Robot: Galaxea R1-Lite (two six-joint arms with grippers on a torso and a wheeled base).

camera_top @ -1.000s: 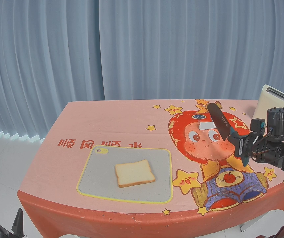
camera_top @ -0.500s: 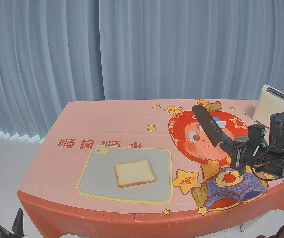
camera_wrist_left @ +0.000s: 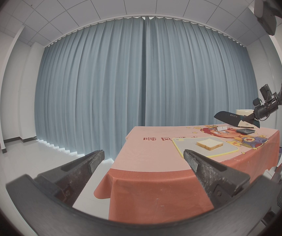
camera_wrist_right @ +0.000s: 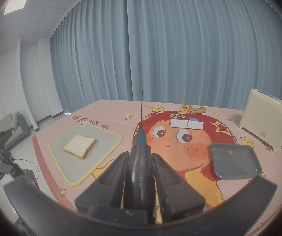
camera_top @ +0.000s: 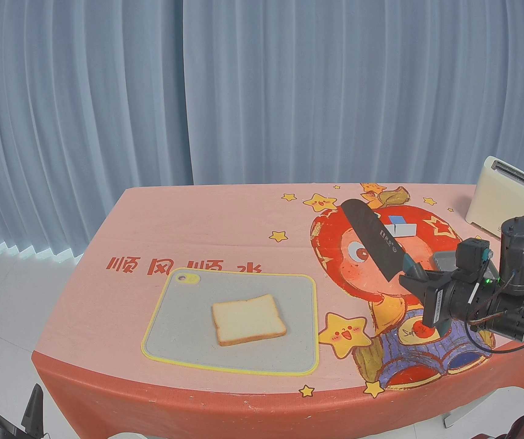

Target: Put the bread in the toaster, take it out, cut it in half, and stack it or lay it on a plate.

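A slice of bread (camera_top: 248,319) lies flat on the grey, yellow-rimmed cutting board (camera_top: 183,330) near the table's front left. My right gripper (camera_top: 417,274) hangs above the table's right side, shut on the handle of a black knife (camera_top: 375,239) whose blade points up and to the left. In the right wrist view the gripper (camera_wrist_right: 140,158) clamps the knife handle (camera_wrist_right: 140,141), with the bread (camera_wrist_right: 79,146) off to one side. The cream toaster (camera_top: 509,195) stands at the back right. My left gripper (camera_wrist_left: 143,154) is open and low, off the table's left front corner.
A grey tray (camera_wrist_right: 234,159) lies on the cloth between the toaster (camera_wrist_right: 265,117) and my right gripper. Two small white blocks (camera_wrist_right: 187,124) sit at the back of the cartoon face. The pink cloth between board and tray is bare.
My right arm has carried the knife leftward and toward the table's front, staying at about the same height. The grey tray now shows behind it. The bread and the left gripper have not moved.
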